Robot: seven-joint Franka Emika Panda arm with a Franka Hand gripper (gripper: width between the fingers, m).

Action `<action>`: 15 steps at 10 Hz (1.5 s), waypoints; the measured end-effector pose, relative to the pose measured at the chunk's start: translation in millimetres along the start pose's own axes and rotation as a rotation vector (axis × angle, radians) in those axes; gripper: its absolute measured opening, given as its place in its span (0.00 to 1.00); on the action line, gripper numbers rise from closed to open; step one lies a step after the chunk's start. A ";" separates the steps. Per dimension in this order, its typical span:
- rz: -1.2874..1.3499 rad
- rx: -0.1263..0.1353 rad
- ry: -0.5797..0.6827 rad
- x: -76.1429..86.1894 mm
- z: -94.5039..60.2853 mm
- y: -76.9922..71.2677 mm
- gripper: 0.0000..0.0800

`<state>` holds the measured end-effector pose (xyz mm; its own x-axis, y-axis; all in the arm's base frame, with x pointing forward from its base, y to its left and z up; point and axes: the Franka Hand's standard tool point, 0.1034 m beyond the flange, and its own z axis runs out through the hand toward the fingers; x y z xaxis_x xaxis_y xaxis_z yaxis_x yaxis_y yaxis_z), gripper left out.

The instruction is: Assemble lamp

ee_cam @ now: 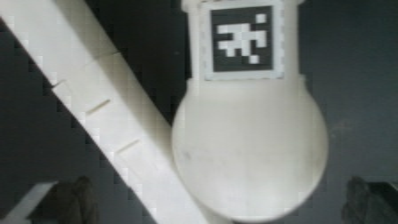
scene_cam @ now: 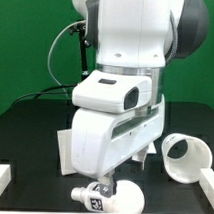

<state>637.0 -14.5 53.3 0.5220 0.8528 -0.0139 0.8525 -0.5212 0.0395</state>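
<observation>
Flat matte black tabletop (scene_cam: 24,132). Plain green backdrop (scene_cam: 27,42) behind it. Straight white edge rail (scene_cam: 2,176) at the exterior view's front left, its twin (scene_cam: 204,193) front right. Thin black cable (scene_cam: 57,41) arcing across the backdrop.

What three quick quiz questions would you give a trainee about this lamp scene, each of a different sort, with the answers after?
1. True or false: the shade stands upright.
2. Which part lies right under the tool? A the base, B the bulb, C the shade.
3. Fill in: in the wrist view, the tag sits at the bulb's ___ end (narrow or round).

Key: 1 false, it lies on its side with its opening showing. 2 B. 3 narrow.
</observation>
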 end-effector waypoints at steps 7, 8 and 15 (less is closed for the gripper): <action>-0.011 0.005 0.011 1.8 23.5 -12.0 0.87; -0.010 -0.002 0.020 1.5 23.6 -10.6 0.87; 0.000 -0.003 0.019 1.8 22.3 -10.6 0.71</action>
<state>629.5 -8.2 30.6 0.5215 0.8532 0.0055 0.8524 -0.5212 0.0421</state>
